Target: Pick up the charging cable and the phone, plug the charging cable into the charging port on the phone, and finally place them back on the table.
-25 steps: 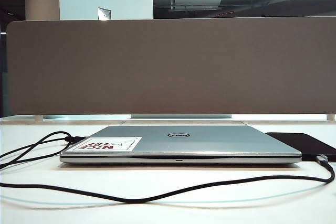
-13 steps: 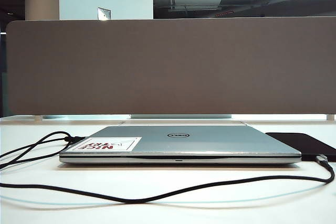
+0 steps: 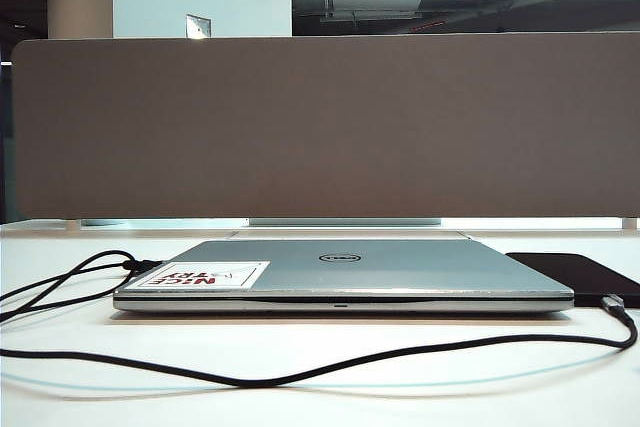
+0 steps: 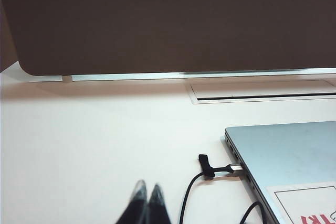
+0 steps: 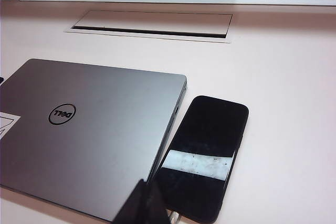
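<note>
White surface (image 3: 320, 367) in an office, brown-grey fabric divider panel (image 3: 320, 127) across the back, a cable cutout slot (image 5: 152, 24) in the surface behind the laptop. Closed silver Dell laptop (image 3: 340, 272) sits mid-surface with a red-lettered sticker (image 3: 205, 275) on the lid.

Task looks essentially done: the phone (image 5: 205, 156) lies flat, screen up, just beside the laptop's right edge, and the charging cable (image 3: 300, 372) loops across the front of the surface to its silver plug (image 3: 612, 302) at the phone's near short edge. Plug appears seated in the charging port, though the port itself is hidden at that angle, so can't confirm full insertion. The cable's other end is plugged into the laptop's left side (image 4: 236, 169).

Neither arm shows in the exterior view. Left gripper (image 4: 147, 203) hangs over bare surface near the cable's laptop end, fingers pressed together, empty. Right gripper (image 5: 144, 203) is above the laptop's near corner beside the phone, also closed and holding nothing.

Nothing left except maybe parking the arms. Nothing blocks anything; the slack cable loop is the only snag risk.
</note>
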Controlling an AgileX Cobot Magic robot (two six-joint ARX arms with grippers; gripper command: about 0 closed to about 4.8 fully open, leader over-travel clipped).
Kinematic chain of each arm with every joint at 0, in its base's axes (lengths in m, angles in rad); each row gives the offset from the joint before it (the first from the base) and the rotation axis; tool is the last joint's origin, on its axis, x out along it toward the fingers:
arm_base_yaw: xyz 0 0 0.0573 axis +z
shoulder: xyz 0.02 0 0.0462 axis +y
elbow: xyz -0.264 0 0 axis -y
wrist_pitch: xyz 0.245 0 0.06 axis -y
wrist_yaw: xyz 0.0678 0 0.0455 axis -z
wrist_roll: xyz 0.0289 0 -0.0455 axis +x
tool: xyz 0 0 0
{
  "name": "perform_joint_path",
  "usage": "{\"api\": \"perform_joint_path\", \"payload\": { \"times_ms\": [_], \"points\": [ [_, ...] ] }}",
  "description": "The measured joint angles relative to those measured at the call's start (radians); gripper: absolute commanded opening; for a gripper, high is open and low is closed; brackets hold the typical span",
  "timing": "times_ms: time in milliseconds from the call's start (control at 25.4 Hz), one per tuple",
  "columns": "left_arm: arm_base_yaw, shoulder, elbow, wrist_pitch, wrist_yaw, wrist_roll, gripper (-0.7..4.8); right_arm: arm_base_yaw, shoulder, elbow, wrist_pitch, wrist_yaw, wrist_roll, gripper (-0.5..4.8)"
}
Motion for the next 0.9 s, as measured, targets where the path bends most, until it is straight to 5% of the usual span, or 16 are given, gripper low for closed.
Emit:
{"api": "perform_joint_path", "payload": {
  "times_ms": [904],
  "points": [
    [0.000,0.000,0.000,0.000,0.000,0.000,-0.06,-0.002,0.000,-0.001,0.001,0.014,0.000,-0.05]
  ]
}}
